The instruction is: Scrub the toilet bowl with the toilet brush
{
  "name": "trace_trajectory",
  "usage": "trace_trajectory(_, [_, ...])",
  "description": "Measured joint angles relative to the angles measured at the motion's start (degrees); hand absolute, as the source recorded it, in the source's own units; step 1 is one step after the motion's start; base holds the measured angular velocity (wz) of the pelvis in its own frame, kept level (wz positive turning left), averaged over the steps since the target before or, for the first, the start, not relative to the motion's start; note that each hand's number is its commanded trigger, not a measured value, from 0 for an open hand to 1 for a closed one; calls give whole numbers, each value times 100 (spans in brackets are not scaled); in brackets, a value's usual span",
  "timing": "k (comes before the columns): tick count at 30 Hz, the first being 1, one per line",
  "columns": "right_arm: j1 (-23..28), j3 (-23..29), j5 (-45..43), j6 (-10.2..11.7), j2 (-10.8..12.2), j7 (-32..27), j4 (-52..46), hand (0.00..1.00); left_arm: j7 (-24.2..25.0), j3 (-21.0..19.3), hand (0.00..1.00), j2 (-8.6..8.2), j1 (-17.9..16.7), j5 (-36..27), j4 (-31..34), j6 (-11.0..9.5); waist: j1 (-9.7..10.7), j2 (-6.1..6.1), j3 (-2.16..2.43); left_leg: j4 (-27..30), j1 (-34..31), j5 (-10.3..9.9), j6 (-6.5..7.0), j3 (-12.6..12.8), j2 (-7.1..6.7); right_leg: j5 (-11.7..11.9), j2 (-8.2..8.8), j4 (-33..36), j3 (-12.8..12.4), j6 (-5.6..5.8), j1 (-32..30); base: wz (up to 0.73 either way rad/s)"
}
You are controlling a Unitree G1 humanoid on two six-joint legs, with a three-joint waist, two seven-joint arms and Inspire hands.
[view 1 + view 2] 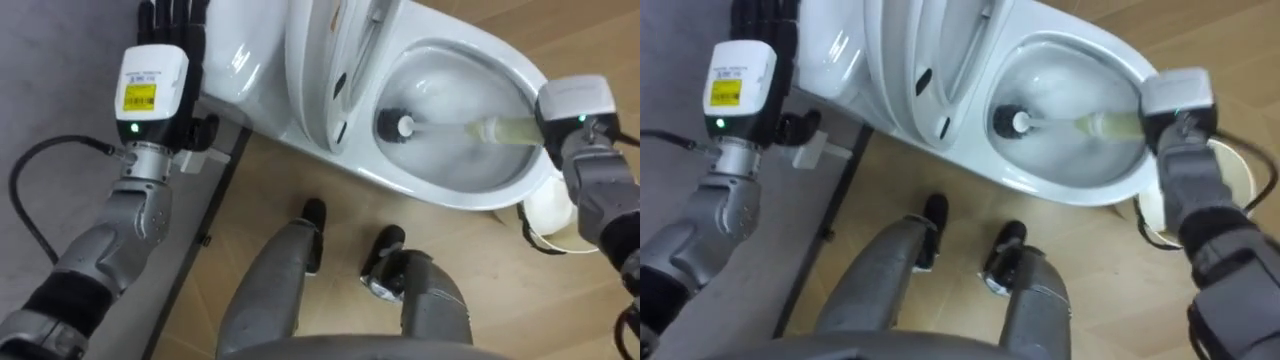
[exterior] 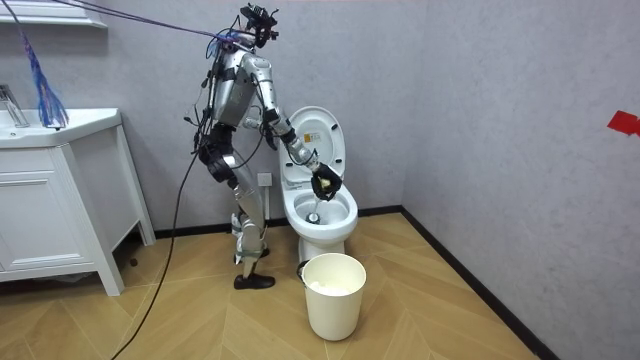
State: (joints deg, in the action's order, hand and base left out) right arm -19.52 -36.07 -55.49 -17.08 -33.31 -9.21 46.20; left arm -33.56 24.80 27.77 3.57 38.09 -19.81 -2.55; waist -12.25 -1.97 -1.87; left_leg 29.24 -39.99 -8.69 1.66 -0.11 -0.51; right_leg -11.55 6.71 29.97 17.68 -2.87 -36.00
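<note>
While low in toilet bowl (image 1: pixel 452 195), brush (image 1: pixel 404 127) just ahead of R hand (image 1: pixel 570 108), grip tight round its handle (image 1: pixel 497 131)

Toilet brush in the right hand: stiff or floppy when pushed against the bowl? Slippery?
The toilet brush handle runs straight from the right hand to the dark head low in the toilet bowl, so likely stiff; the bristles probably give. It looks slim, probably light. The glossy bowl may let the head skid sideways.
</note>
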Motion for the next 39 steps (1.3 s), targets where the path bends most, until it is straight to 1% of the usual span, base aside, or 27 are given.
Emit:
trace_trajectory(2, [321,6,-15,-209,36,248,-589,100,-9,-82,0,0,-129,-54,54,19,71,-43,27,-49,74,-20,-33,12,67,31,-79,-149,-6,-18,118,-2])
trace_trajectory(3, [348,13,-12,-253,37,324,-725,100,-45,-109,0,5,-142,-83,73,20,105,-38,24,-58,64,-18,-44,11,77,34,-77,-154,-7,-24,101,0])
trace_trajectory(4, [456,47,-80,-363,27,503,-1045,100,-160,-99,0,-11,-217,-174,66,32,147,-25,22,-119,67,3,-69,14,82,39,-86,-171,-7,-33,86,0])
trace_trajectory(5, [674,156,-271,-493,22,723,-1506,100,-259,-113,0,-35,-282,-262,75,36,151,-11,32,-160,83,14,-86,15,102,50,-115,-222,-12,-52,94,0])
trace_trajectory(6, [782,183,-380,-553,16,826,-1773,100,-313,-133,0,-34,-321,-266,77,36,163,1,38,-157,89,18,-93,17,108,54,-128,-238,-14,-59,94,-3])
trace_trajectory(7, [974,212,-624,-665,7,1048,-2213,100,-406,-166,0,-33,-391,-289,79,36,223,6,41,-163,89,25,-108,-3,116,52,-147,-244,-13,-72,103,0])
trace_trajectory(8, [1126,212,-814,-777,-13,1267,-2597,100,-512,-165,0,-23,-447,-343,94,35,239,10,43,-142,67,11,-130,-6,146,57,-182,-257,-19,-85,105,0])
trace_trajectory(10, [1225,211,-867,-900,-56,1592,-2998,100,-644,-159,0,-8,-483,-388,96,34,244,13,43,-122,24,-2,-149,-8,181,72,-214,-331,6,-110,99,-5])
trace_trajectory(13, [1303,216,-1014,-1044,-71,2029,-3311,100,-806,-125,0,-6,-495,-412,68,2,260,13,43,-64,-27,-27,-163,-25,202,73,-238,-335,20,-113,88,0])
trace_trajectory(17, [1398,325,-1278,-1063,-63,2449,-3595,100,-923,-39,0,2,-501,-492,62,-10,274,14,45,-7,-40,-64,-154,-33,208,71,-247,-327,24,-109,100,0])
trace_trajectory(19, [1402,356,-1306,-1063,-62,2559,-3596,100,-930,-18,0,12,-497,-611,42,-31,304,17,46,-15,-20,-64,-153,-35,196,68,-237,-305,24,-103,110,0])
trace_trajectory(20, [1418,356,-1330,-1062,-62,2580,-3588,100,-919,-7,0,16,-497,-661,37,-33,317,18,46,-16,9,-63,-152,-25,191,65,-223,-276,14,-99,118,0])
trace_trajectory(22, [1486,358,-1398,-1062,-54,2575,-3559,100,-862,24,0,13,-500,-723,15,-32,324,60,53,-30,86,-70,-141,34,170,12,-168,-207,-29,-93,119,-5])
trace_trajectory(24, [1512,359,-1387,-1050,-31,2534,-3418,100,-812,18,0,11,-488,-766,-43,-32,338,78,54,-60,178,-70,-141,47,171,5,-167,-224,-29,-94,194,-3])
trace_trajectory(25, [1492,364,-1312,-1019,29,2483,-3209,100,-801,23,0,8,-440,-783,-157,-32,375,90,51,-81,265,-70,-141,41,166,-7,-165,-228,-21,-90,282,7])
trace_trajectory(27, [1383,373,-955,-869,150,2309,-2711,100,-730,74,0,3,-411,-889,-272,-46,400,138,48,-187,446,-70,-142,47,150,-26,-153,-232,-36,-85,431,3])
trace_trajectory(29, [1117,539,-199,-515,449,1982,-1577,100,-589,57,0,-36,-373,-826,-555,-77,397,221,23,-345,835,-67,-145,91,146,-35,-153,-331,-37,-79,773,-6])
trace_trajectory(30, [1058,614,41,-426,513,1915,-1294,100,-556,47,0,-38,-360,-798,-607,-80,405,240,21,-382,919,-65,-148,89,136,-44,-149,-343,-43,-68,848,6])
trace_trajectory(32, [1003,896,1026,-37,632,1618,-422,100,-350,-19,0,-70,-375,-703,-662,-86,412,320,-7,-556,1196,-26,-141,83,80,-101,-86,-367,-14,-42,1084,16])
trace_trajectory(33, [1004,954,1295,50,655,1579,-223,100,-327,-24,0,-77,-379,-700,-684,-105,412,323,-9,-596,1256,-15,-136,83,77,-102,-89,-404,-9,-38,1155,9])
trace_trajectory(34, [1000,1061,1746,199,716,1521,112,100,-284,-44,0,-109,-417,-664,-699,-112,403,325,-10,-652,1387,-15,-135,81,70,-101,-94,-461,-7,-28,1279,0])
trace_trajectory(35, [1000,1129,2095,339,750,1478,375,100,-201,-126,0,-204,-491,-529,-713,-71,411,308,-3,-706,1523,-15,-134,72,63,-94,-99,-543,1,-13,1430,0])
trace_trajectory(36, [986,1184,2277,425,764,1465,497,100,-165,-180,0,-249,-518,-465,-724,-45,411,310,-5,-759,1594,-14,-133,71,50,-100,-90,-543,-3,-4,1484,0])
trace_trajectory(38, [835,1437,2885,719,839,1376,1017,100,-45,-281,0,-366,-580,-403,-829,-52,414,315,-8,-941,1867,20,-129,52,12,-121,-76,-636,-14,28,1714,2])
trace_trajectory(39, [768,1505,2980,781,859,1359,1160,100,18,-338,0,-387,-618,-345,-827,-55,409,320,-10,-994,1936,26,-130,53,4,-125,-73,-644,-18,34,1768,0])
